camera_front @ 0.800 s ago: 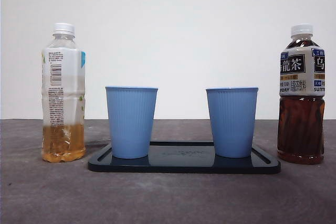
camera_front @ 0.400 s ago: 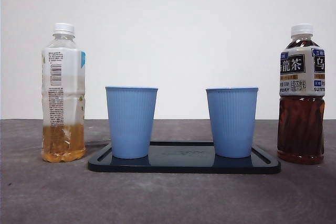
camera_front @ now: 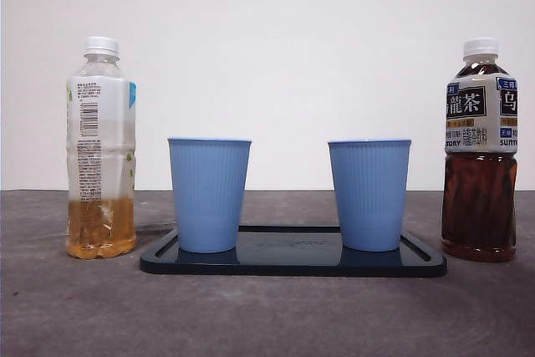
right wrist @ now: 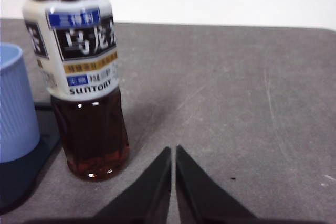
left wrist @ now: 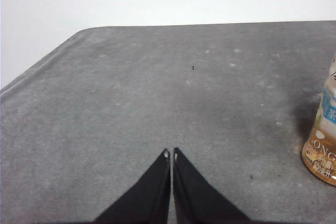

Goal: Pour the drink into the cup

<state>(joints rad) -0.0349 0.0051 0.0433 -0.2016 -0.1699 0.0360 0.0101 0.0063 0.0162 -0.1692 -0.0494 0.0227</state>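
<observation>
Both bottles are capped and upright on the table. The dark tea bottle [camera_front: 479, 150] stands at 3 o'clock of the tray [camera_front: 292, 263], the pale bottle [camera_front: 101, 148] at 9 o'clock. The right gripper [right wrist: 173, 150] and left gripper [left wrist: 171, 153] have their jaws together. Risk: closed jaws may topple a bottle; either cup [camera_front: 209, 194] tips easily.
</observation>
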